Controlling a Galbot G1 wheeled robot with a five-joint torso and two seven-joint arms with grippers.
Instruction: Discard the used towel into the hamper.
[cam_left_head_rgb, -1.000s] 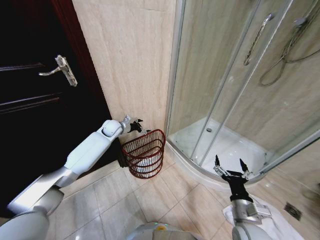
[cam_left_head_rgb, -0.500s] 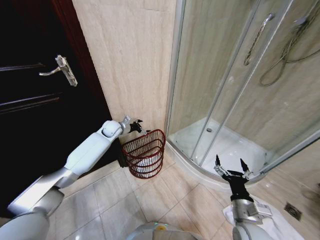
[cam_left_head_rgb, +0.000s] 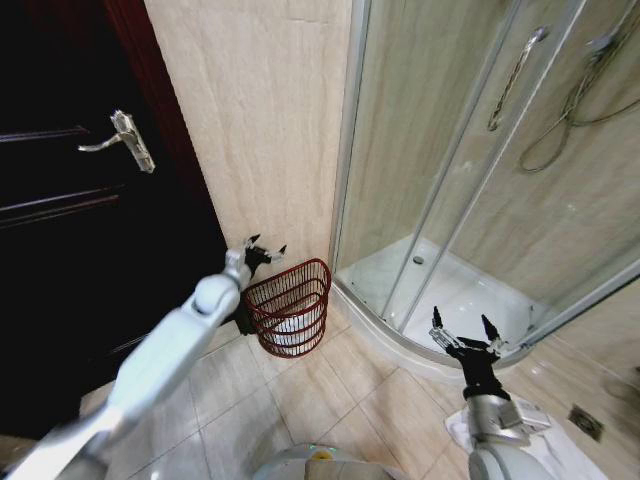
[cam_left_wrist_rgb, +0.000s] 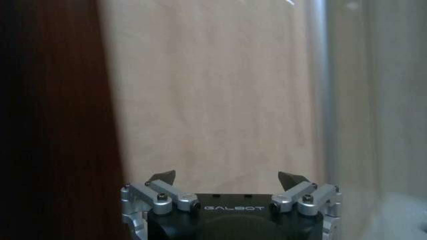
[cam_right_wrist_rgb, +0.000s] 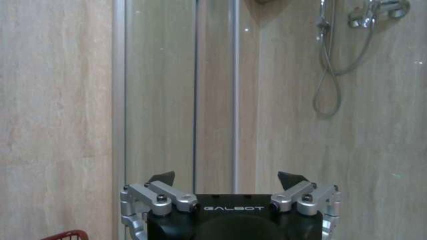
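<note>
While hamper (cam_left_head_rgb: 291, 307) stays, left hand (cam_left_head_rgb: 263, 249) lifted.

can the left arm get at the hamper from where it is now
Probably yes. The left gripper hangs open and empty just above the far-left rim of the hamper, with nothing between them. The hamper's mouth is open, and something white lies in its bottom.

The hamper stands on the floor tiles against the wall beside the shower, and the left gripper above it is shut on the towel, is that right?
Not quite. In the head view the hamper stands as you say, but the left gripper above it is open and holds nothing; the left wrist view shows its fingers apart.
</note>
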